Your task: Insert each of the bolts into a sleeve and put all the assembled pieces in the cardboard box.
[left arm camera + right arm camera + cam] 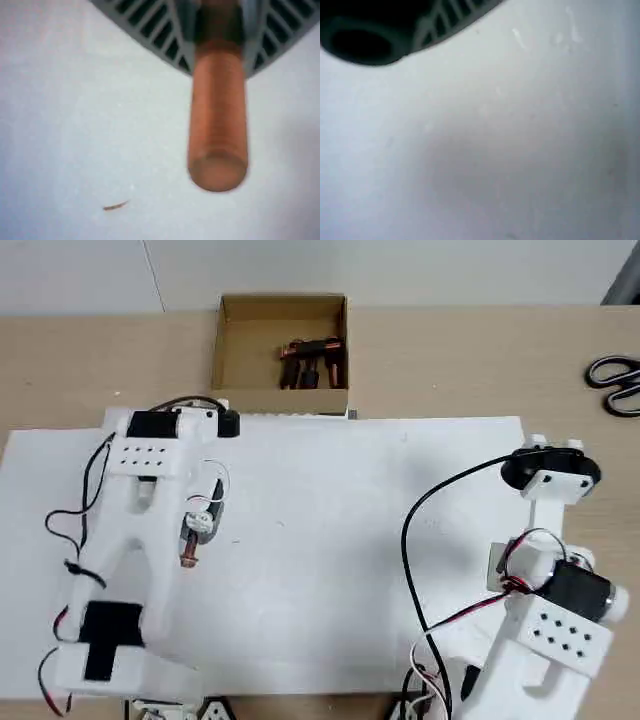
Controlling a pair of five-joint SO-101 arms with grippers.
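Observation:
My left gripper point(193, 532) hangs low over the white sheet point(330, 560) at the left, shut on a copper-coloured bolt-and-sleeve piece point(189, 558). Seen from the left wrist, the copper piece point(217, 125) sticks out from between the grey fingers point(150, 30) of the left gripper point(220, 25), its round end just above the sheet. The cardboard box point(232, 350) stands at the back, with several copper pieces point(312, 360) lying in its right half. My right gripper point(498, 565) is tucked under the folded right arm at the right, close over the sheet. A dark part of it point(365, 35) borders the right wrist view.
Scissors point(615, 382) lie on the wooden table at the far right. A black cable point(420, 510) loops from the right arm across the sheet. The box sits just beyond the sheet's back edge.

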